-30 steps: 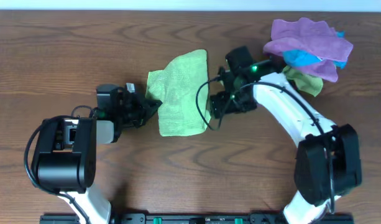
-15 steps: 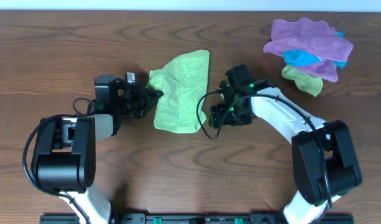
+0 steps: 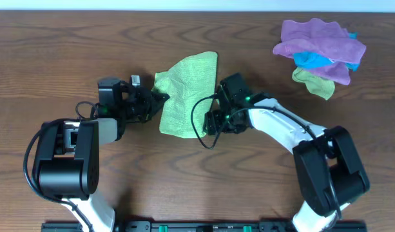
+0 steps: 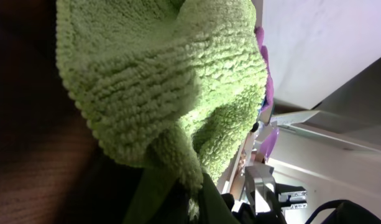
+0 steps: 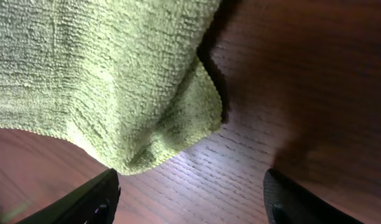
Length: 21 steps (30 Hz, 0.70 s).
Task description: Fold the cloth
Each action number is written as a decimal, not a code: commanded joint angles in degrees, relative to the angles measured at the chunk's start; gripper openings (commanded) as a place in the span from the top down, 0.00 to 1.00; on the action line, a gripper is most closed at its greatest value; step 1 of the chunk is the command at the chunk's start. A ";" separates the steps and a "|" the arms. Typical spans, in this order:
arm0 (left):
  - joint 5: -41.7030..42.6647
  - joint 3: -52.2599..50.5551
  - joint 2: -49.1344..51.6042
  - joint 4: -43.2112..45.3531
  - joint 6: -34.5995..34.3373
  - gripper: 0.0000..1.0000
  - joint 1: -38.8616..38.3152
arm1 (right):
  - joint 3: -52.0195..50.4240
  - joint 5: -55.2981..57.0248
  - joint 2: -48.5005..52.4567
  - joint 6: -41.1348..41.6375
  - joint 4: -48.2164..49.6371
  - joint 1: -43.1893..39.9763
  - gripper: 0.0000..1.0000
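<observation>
Green cloth (image 3: 187,90) lay rumpled near the middle of the table (image 3: 68,45), a little toward the far edge, when seen from above. It was not flat and not yet folded neatly. The left claw (image 3: 157,101) sat at the cloth's left edge, shut tight on it. The right claw (image 3: 209,122) was low at the cloth's near right corner. A purple cloth (image 3: 319,37), a blue cloth (image 3: 312,60) and a dull green cloth (image 3: 315,82) sat in a pile by the far right corner of the table, well apart from the work.

From the left wrist, the cloth (image 4: 159,81) filled most of the picture in a fat, bunched lump. A strip of it ran down into the dark jaws, so the left claw looked to be pinching it.

From the right wrist, the cloth's corner (image 5: 159,140) lay on the wood just ahead of the claw. The two fingers (image 5: 94,199) stood wide apart with only bare table between them. The right claw was open and held nothing.

The step in hand looked like grabbing that corner. To do it well, the right claw should slide forward low and close on every layer there, not just the top one. Then both claws should lift together and keep the edge pulled straight, so the cloth lands flat with its edges lined up.
</observation>
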 commanded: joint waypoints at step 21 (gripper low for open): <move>2.75 0.90 0.61 0.00 -0.48 0.94 0.24 | -0.57 4.17 8.11 1.53 3.43 0.31 0.66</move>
